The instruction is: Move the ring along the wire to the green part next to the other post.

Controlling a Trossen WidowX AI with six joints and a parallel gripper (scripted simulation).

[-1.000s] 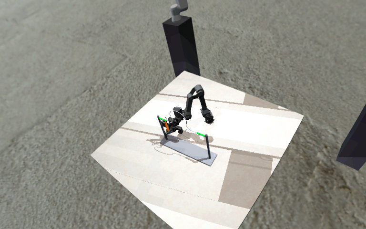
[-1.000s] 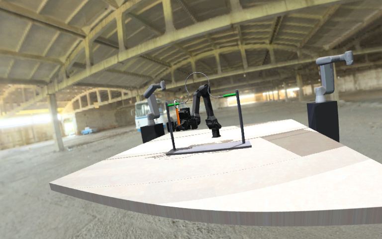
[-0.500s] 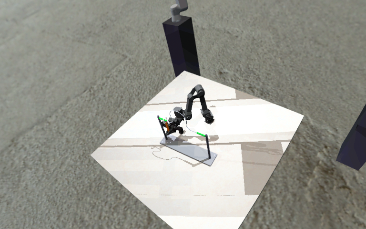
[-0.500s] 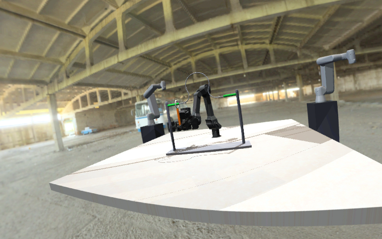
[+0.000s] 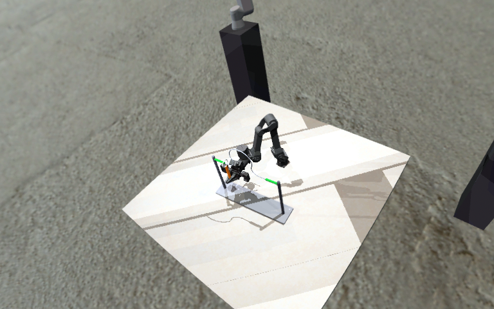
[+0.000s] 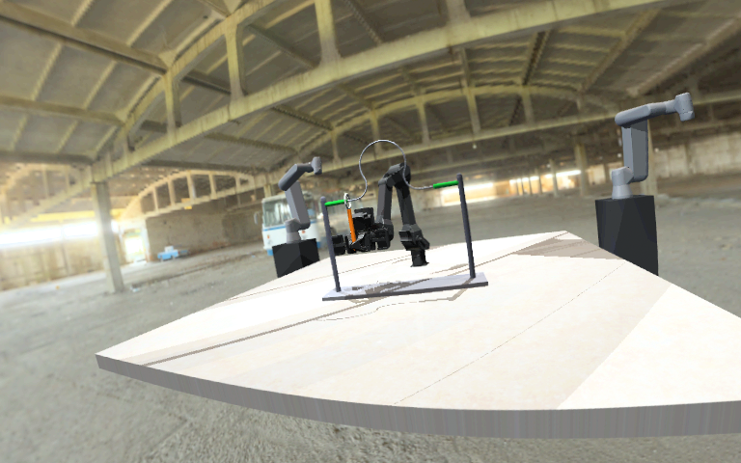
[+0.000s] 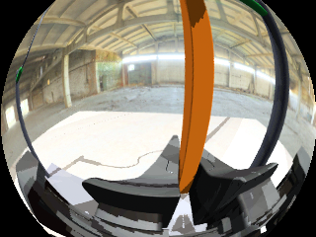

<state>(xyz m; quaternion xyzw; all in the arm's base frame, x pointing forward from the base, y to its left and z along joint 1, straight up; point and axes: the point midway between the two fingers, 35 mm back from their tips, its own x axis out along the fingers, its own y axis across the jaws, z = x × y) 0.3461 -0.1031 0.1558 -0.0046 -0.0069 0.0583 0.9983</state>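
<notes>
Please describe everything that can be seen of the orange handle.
The orange handle is a long, slim, smooth bar, plain orange, nearly upright. The gripper is shut on its lower end, one dark finger on each side. Its top reaches the ring at the green part of the wire, beside the nearer post.

A slim black jointed arm (image 5: 262, 134) with rounded elbow housings.

I see a pale counter (image 5: 276, 255) on rough ground. A dark pedestal (image 5: 244, 62) stands at twelve o'clock, another (image 5: 476, 203) at three. Beyond, a bus (image 6: 274, 221) waits under a roofed hall.
</notes>
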